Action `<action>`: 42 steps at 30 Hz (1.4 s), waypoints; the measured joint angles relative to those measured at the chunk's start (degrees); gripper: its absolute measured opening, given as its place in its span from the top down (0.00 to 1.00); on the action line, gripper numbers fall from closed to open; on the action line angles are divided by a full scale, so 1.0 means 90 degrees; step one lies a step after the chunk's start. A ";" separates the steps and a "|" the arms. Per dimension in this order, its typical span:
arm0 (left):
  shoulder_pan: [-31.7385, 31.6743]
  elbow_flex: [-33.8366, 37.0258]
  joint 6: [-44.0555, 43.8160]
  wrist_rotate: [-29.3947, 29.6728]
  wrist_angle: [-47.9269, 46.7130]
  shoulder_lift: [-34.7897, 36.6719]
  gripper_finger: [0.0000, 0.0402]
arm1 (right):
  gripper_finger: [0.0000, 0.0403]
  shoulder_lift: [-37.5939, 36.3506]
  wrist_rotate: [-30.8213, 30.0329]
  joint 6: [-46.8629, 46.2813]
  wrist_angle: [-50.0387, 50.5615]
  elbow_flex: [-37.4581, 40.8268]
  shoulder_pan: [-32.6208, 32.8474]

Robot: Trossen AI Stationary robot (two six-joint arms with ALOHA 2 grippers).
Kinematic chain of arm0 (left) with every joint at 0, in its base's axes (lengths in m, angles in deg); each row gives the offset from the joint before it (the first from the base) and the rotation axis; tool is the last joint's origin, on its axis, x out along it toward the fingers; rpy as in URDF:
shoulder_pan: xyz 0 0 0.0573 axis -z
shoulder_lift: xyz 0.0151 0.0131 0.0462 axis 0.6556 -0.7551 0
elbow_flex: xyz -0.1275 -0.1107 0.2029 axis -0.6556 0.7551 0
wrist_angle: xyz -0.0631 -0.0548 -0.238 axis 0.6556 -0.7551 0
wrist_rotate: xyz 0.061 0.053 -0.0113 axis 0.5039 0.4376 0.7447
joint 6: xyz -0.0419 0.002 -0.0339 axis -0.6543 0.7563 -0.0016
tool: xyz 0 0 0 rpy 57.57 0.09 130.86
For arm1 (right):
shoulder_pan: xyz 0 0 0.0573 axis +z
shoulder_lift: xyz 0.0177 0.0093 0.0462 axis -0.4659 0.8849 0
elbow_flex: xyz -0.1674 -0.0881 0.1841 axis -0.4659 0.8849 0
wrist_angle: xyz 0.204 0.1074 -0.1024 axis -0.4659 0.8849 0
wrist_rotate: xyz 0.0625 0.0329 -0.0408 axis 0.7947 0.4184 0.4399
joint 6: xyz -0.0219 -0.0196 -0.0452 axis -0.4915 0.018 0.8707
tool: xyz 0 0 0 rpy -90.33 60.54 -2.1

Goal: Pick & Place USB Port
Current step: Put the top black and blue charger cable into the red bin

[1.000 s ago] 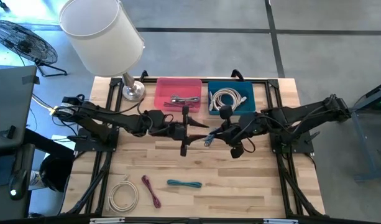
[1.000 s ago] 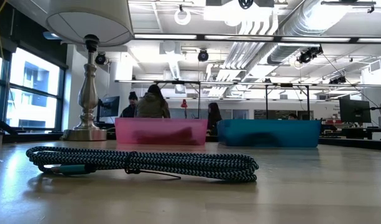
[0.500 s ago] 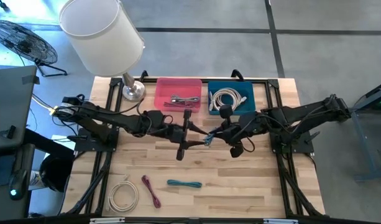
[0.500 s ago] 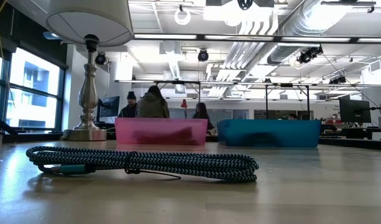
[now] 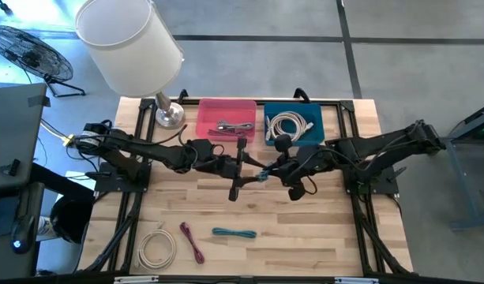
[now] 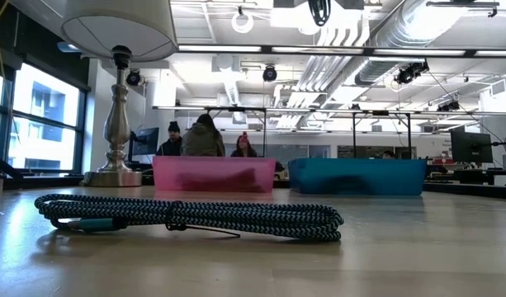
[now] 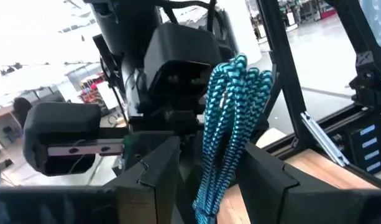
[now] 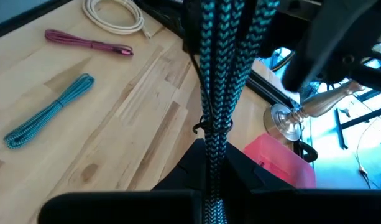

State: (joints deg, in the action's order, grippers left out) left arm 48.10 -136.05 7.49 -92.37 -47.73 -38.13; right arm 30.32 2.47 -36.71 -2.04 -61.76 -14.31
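Table (image 5: 305, 229): cables, bins (image 5: 226, 118), lamp (image 5: 129, 39).

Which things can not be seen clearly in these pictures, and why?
- Pink bin contents: low view, the tinted wall blurs them.
- Blue bin contents: low view, the wall hides them.
- Left gripper: left wrist view, the held teal braided cable covers the gap between the jaws.
- Right gripper: right wrist view, fingertips partly covered by the held teal cable.
- Cable connectors: too small in the high view.
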 joint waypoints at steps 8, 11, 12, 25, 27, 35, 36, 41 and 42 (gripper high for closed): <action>0.0000 0.0000 0.0285 0.0074 -0.0019 0.0002 0.94 | 0.97 0.0013 -0.0257 0.0041 0.0027 0.0000 0.0002; 0.0008 0.0000 0.0371 0.0234 -0.0038 0.0005 0.94 | 0.92 0.0011 -0.0265 0.0017 0.0006 0.0000 0.0002; 0.0008 0.0000 0.0374 0.0301 -0.0066 0.0007 0.94 | 0.89 0.0011 -0.0268 0.0015 0.0024 0.0000 0.0001; -0.0013 -0.0685 0.1618 0.3796 -0.3945 0.0927 0.94 | 0.59 -0.0059 -0.1877 -0.0174 0.0185 0.0002 0.0029; -0.0164 -0.1011 0.1726 0.4513 -0.4824 0.0964 0.94 | 0.56 -0.0111 -0.1874 -0.0174 0.0242 0.0002 0.0039; -0.1729 -0.1252 0.0867 0.3563 -0.6720 0.0731 0.94 | 0.55 -0.0174 -0.1950 -0.0180 0.0271 0.0001 0.0053; -0.1906 -0.1208 0.0836 0.3404 -0.6828 0.0658 0.94 | 0.55 -0.0174 -0.1944 -0.0185 0.0268 0.0000 0.0053; -0.2532 -0.1141 0.0474 0.2458 -0.7093 0.0246 0.94 | 0.55 -0.0176 -0.1925 -0.0312 0.0301 0.0002 0.0053; -0.2612 -0.1141 0.0412 0.2267 -0.7094 0.0163 0.93 | 0.55 -0.0176 -0.1923 -0.0322 0.0336 0.0001 0.0053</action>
State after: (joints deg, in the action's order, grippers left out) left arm 24.59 -146.32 11.20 -71.96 -111.58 -36.66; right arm 28.73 -14.84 -39.61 0.98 -61.75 -13.83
